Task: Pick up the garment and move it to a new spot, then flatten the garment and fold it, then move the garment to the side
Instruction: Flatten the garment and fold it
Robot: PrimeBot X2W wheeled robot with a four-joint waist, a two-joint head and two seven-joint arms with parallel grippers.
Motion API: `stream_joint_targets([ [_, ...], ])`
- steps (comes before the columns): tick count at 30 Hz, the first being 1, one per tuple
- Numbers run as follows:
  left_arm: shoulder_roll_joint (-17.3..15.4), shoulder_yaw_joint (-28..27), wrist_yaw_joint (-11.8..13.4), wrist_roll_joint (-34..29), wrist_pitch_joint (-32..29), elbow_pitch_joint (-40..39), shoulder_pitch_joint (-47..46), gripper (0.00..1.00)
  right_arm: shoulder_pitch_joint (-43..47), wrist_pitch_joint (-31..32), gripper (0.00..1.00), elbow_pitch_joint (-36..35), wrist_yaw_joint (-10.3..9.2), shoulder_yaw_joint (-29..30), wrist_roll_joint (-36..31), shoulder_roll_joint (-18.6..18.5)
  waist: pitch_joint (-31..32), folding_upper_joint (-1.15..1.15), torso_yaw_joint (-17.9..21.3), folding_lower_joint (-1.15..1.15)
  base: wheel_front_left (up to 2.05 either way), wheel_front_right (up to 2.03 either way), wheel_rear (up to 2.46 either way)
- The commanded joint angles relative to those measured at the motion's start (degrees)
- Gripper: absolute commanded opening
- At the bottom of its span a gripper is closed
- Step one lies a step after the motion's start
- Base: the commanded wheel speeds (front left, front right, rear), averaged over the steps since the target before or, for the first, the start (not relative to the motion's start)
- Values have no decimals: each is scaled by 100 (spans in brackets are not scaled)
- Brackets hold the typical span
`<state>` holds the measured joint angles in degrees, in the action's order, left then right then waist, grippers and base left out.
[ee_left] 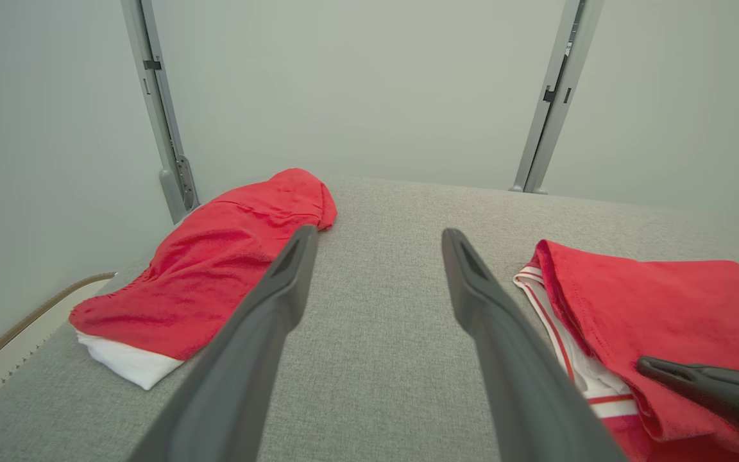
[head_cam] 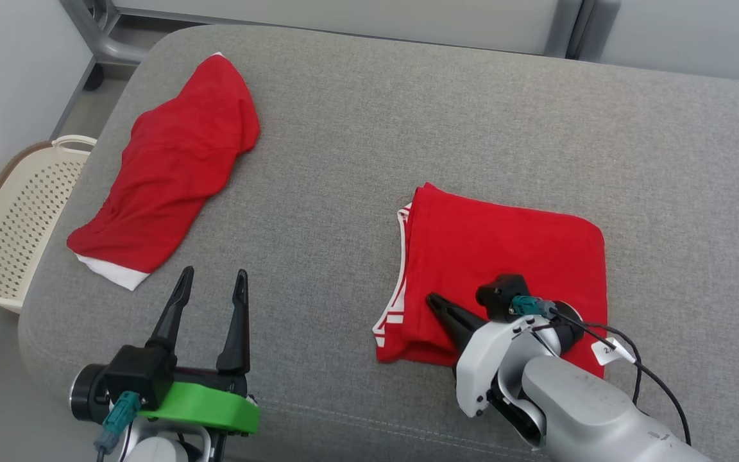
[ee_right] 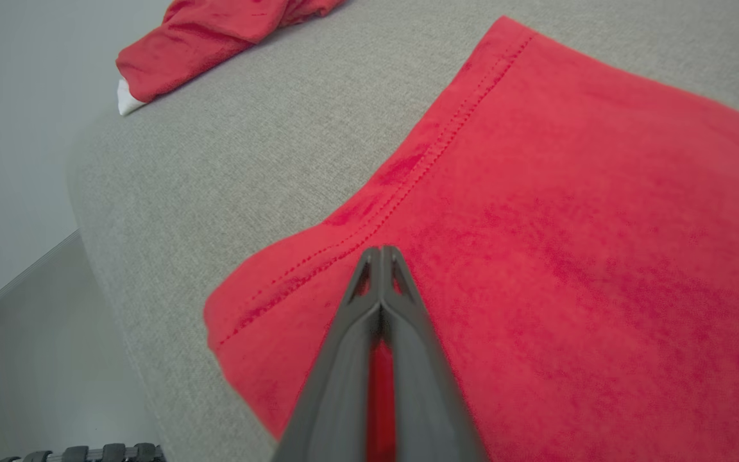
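From the head, the folded garment (head_cam: 504,256) lay by the grey cushion's (head_cam: 369,96) near edge, under my right gripper (head_cam: 433,300). My left wrist showed my left gripper (ee_left: 379,234) spread over bare cushion. My right wrist showed fingers pressed together, empty; folding seemed done, so shifting it aside needed a fresh grasp.

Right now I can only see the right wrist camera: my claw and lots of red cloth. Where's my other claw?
Observer: Your left claw is open, over the grey cushion, to the left of the folded garment and touching no cloth.
Operator: Is anything down beside the cushion over there?
Observer: Yes, a cream basket with small holes stands by the cushion's left end.
Operator: Is my cloth red all over?
Observer: No. White trim with red stripes peeks out along the folded garment's left edge.
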<state>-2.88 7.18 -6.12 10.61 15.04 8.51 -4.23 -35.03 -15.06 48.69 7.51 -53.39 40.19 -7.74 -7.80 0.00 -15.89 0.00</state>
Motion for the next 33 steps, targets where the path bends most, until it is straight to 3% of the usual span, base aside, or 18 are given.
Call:
stream_joint_targets([
  [1,-4,-9,18,27,14,-1,-99,100,62,-17,0,-23,-4,-30,65,-1,-1,0,4,0,0,0,0],
  [10,-4,-76,53,8,14,-28,6,100,-40,-17,0,-263,-4,57,254,-144,60,0,181,0,0,0,0],
  [11,-4,-86,55,3,14,-40,22,100,-24,-17,11,-332,-4,162,224,-177,73,0,218,0,0,0,0],
  [13,-4,-104,53,-18,14,-50,46,100,26,-17,87,-458,-4,396,133,-319,95,0,291,0,0,0,0],
  [14,-4,-114,51,-28,14,-57,58,100,67,-16,100,-530,-4,526,76,-383,108,0,329,0,0,0,0],
  [23,-5,-278,44,-114,14,-111,142,100,547,-17,100,-651,-3,1527,-134,-845,205,0,617,0,0,0,0],
  [33,-41,-760,156,-398,14,-10,233,100,461,369,100,-407,-3,1361,392,-1035,284,0,788,0,0,0,0],
])
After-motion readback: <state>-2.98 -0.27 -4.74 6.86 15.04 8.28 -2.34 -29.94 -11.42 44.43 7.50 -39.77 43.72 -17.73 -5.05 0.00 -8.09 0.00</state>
